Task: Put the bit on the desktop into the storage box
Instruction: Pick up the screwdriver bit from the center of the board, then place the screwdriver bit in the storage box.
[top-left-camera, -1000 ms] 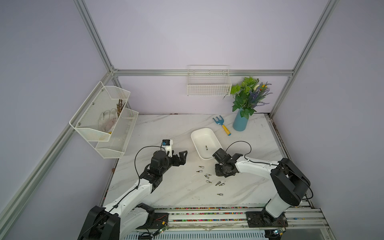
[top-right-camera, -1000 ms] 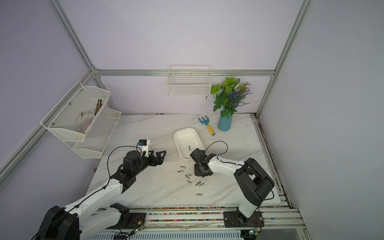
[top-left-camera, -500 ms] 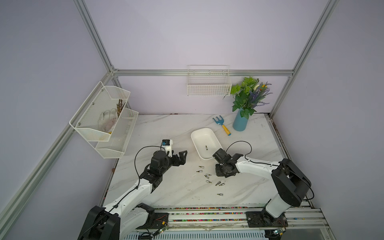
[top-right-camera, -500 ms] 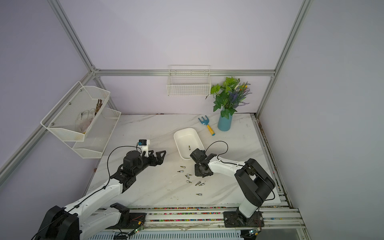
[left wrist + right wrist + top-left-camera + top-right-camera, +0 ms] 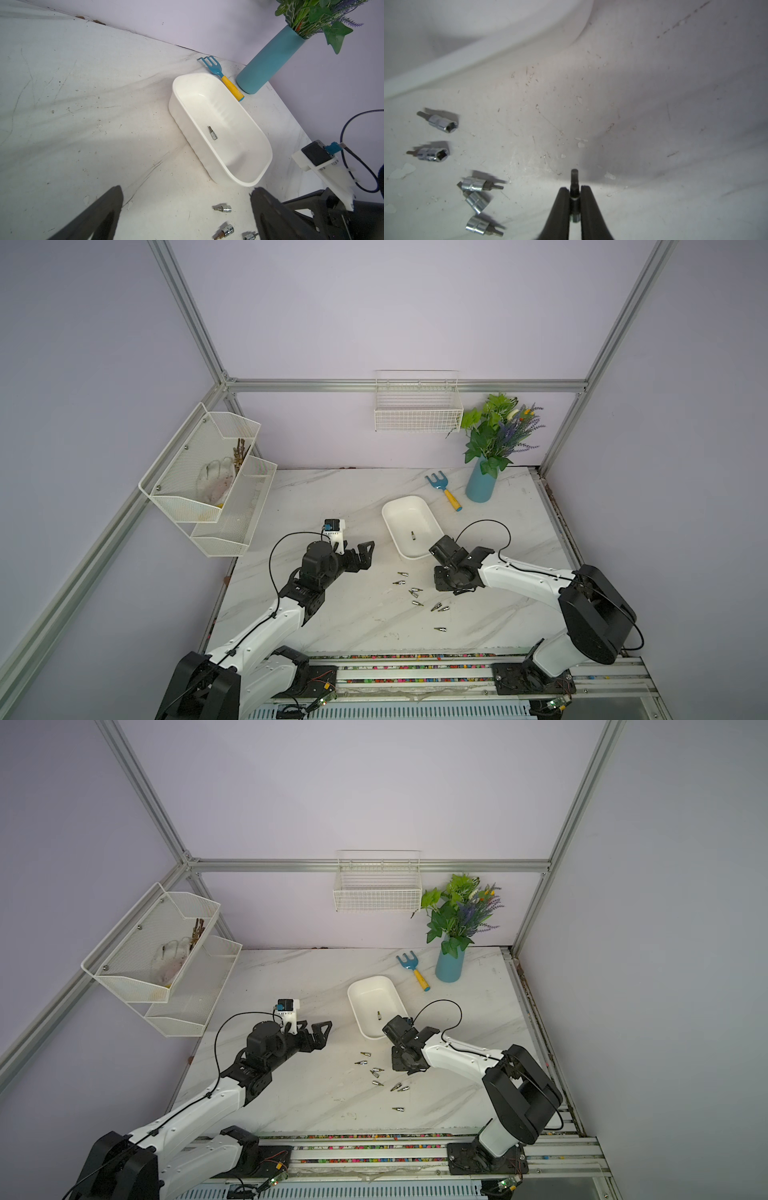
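Storage box holds one bit; loose bits lie beside.

Lots of white and lilac going on
White storage box on grey-veined white marble table, shiny silver bits, teal vase, blue rake with a yellow handle, lilac walls.

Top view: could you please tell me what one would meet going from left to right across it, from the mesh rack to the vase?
Two-tier mesh rack → left gripper → storage box → blue vase.
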You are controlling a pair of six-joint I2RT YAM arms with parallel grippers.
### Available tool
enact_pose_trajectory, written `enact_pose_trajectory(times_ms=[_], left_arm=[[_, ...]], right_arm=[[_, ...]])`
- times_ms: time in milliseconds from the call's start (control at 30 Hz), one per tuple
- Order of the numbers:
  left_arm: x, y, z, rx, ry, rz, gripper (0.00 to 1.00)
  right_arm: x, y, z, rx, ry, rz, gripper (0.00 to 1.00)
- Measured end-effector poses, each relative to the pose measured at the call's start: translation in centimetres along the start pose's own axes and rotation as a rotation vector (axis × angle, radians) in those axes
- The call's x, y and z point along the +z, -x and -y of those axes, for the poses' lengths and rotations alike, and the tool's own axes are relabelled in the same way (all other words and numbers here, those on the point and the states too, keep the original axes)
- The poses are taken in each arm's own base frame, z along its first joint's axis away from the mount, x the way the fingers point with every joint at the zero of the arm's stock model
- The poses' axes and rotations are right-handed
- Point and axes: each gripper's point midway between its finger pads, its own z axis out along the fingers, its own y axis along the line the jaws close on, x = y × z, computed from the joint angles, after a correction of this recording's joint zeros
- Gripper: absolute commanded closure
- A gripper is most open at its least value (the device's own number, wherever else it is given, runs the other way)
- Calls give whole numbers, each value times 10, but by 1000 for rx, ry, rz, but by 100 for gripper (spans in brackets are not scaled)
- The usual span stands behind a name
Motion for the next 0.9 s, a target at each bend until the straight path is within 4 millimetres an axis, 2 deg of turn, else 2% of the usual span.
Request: enact_pose_trajectory(times_ms=[267,600,700,833,900], left_arm=[[0,0,0,0,0,0,0],[0,0,-1,0,3,2,0],[0,0,-1,0,3,2,0],[0,0,-1,0,4,2,0],[0,0,-1,0,4,2,0]], right_arm=[[-2,1,1,1,-4,10,87],[-37,21,-8,17,66,108,86],[-47,36,-16,22,85,146,86],[-61,68,-34,25,114,218,86],[-62,83,-43,22,119,245,86]])
